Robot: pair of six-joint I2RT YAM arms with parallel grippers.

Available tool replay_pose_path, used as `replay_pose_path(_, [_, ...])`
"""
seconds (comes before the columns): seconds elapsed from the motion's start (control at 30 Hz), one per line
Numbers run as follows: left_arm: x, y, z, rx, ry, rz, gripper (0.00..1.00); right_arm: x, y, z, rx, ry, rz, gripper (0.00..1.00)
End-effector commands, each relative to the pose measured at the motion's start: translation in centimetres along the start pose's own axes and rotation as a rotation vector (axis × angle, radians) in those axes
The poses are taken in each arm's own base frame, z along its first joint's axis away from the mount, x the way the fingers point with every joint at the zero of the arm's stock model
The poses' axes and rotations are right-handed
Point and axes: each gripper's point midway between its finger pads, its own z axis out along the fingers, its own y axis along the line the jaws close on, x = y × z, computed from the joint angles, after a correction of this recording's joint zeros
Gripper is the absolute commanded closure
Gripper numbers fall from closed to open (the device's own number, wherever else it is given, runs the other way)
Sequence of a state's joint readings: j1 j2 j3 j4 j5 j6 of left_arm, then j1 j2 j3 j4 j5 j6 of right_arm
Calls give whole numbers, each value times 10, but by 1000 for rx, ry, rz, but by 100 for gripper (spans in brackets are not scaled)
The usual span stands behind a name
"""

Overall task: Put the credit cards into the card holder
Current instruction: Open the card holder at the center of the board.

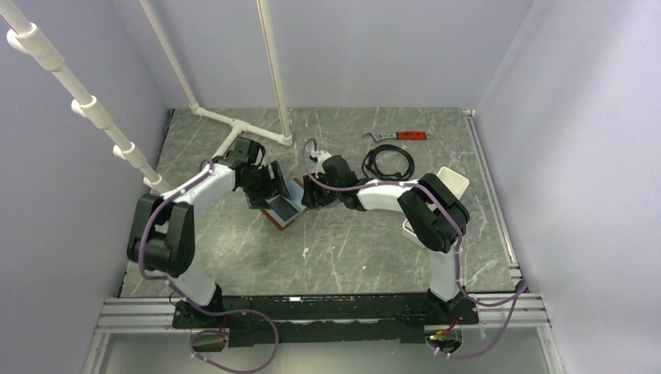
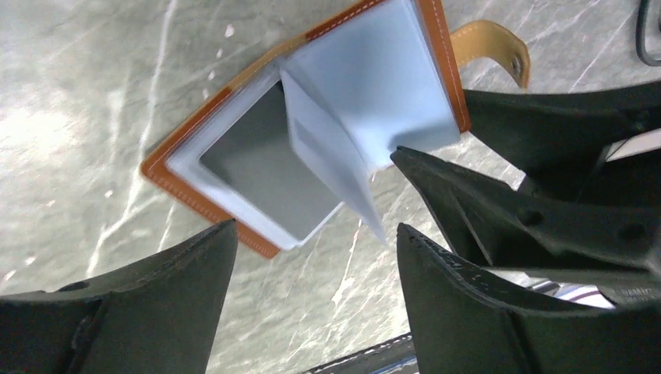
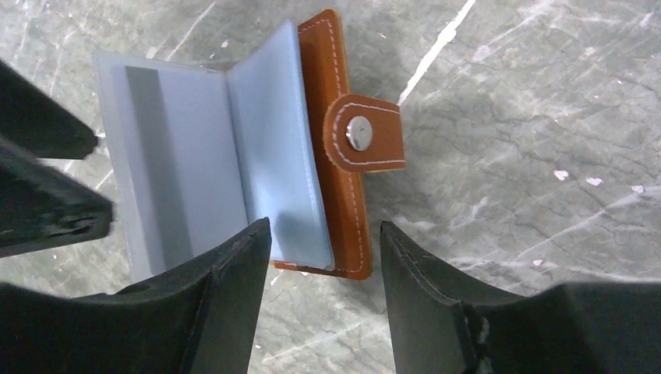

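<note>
Right wrist: brown stitched card holder open, left end effector and right end effector apart.

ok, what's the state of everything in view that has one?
Brown leather folding card holder: open, lying flat.
Its snap tab: unfastened.
Translucent plastic sleeves: fanned, one raised.
Left gripper: open, empty.
Right gripper: open, above holder.
Black cable: coiled.

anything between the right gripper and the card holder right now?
Nothing visible. The card holder lies open on the table, and the right gripper hangs directly over its near edge with its jaws apart. The left gripper is at the opposite side, with its fingers off that path.
</note>
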State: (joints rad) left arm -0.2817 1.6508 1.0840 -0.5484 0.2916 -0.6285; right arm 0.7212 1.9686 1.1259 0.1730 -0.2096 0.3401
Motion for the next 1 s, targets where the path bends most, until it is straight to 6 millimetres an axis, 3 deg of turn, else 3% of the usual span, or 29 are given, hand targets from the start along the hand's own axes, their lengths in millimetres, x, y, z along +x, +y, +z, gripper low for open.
replay_pose_path(0.0, [-5, 7, -42, -46, -116, 27, 19, -20, 24, 1, -43, -47, -47, 42])
replay_pose_path(0.1, [-4, 9, -54, -34, -152, 13, 16, -25, 24, -5, -29, -63, -50, 33])
replay_pose_path(0.2, [-6, 6, -49, -12, -131, 9, 14, -33, 16, -11, 20, -72, -43, 28])
replay_pose_path(0.43, [-10, 20, 3, -83, 2, -5, 16, -39, 16, -7, 24, -47, -51, 25])
replay_pose_path(0.57, [1, 39, 10, -160, 34, -36, 30, -34, 22, -7, -10, -34, -34, 26])
replay_pose_path(0.7, [14, 58, 3, -202, 18, -86, 35, -34, 25, -11, -22, -37, -35, 26])
replay_pose_path(0.97, [12, 82, 6, -227, 41, -129, 48, -37, 26, -17, -15, -12, -41, 26])
